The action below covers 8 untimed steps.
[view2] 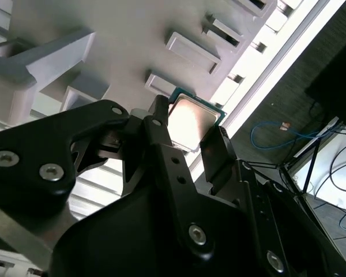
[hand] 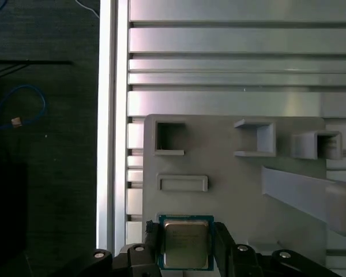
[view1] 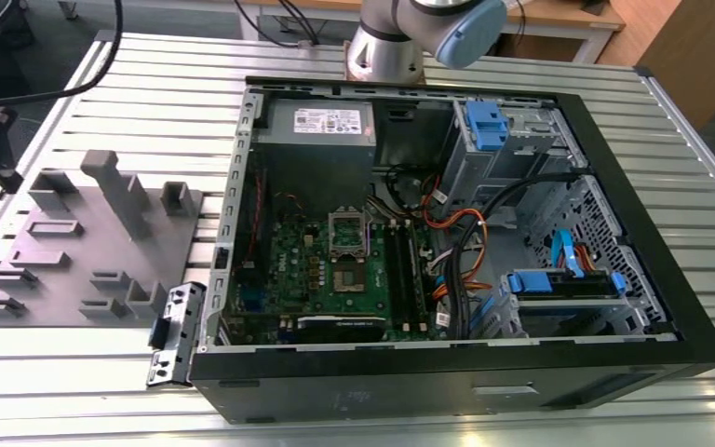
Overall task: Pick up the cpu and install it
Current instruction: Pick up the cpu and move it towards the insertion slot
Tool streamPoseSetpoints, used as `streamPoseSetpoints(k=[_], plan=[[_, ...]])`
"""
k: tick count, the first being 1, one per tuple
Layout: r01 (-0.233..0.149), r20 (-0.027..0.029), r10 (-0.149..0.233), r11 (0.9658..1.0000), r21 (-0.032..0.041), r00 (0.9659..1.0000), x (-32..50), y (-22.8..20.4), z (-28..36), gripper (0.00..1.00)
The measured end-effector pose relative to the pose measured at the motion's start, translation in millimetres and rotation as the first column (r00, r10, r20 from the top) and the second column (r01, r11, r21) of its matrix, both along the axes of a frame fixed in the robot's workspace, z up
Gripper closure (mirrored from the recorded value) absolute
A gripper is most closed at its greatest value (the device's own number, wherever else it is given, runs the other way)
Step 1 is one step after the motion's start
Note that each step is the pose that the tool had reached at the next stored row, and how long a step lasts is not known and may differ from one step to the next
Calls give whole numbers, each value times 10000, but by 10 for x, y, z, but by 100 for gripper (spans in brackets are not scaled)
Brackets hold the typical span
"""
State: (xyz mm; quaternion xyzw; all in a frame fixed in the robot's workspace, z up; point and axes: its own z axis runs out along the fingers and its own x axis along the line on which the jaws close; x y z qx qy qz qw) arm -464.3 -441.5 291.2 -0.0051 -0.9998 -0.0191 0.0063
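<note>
Grips the cpu [hand: 185, 245] in the gripper [hand: 186, 234]: fingers [hand: 151, 242] closed against two opposite edges, seen in both wrist views. Silver-grey lid facing up, green rim showing around it. Placed over the flat face of the grey tray [hand: 236, 190], near one of its edges, just beside a shallow rectangular recess [hand: 183, 183]. Lifted clear, not resting on the tray surface. Two open square pockets [hand: 170, 138] further along the tray, plus a long sloped rib [hand: 303, 193] off to one side.

Under the tray: slatted aluminium bench [hand: 219, 57], with its edge rail [hand: 112, 115] close to the tray. Past the rail: dark floor with a loose blue cable [hand: 17, 107].

In the exterior view: same tray on the exterior view's left, just beside an open computer case [view1: 457, 372] lying on its side on the bench. Green motherboard [view1: 320, 279] inside the case, well apart from the tray. Power supply [view1: 320, 121] at the case's far end, blue drive brackets [view1: 557, 284] toward the exterior view's right, orange and black wiring [view1: 457, 233] between. Arm base [view1: 389, 47] mounted behind the case.
</note>
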Motion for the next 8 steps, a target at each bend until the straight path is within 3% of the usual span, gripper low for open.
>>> streamPoseSetpoints(k=[5,8], plan=[[0,-1,0,10000,0,10000,0,0,138,53],[-1,1,1,10000,0,10000,0,0,178,53]])
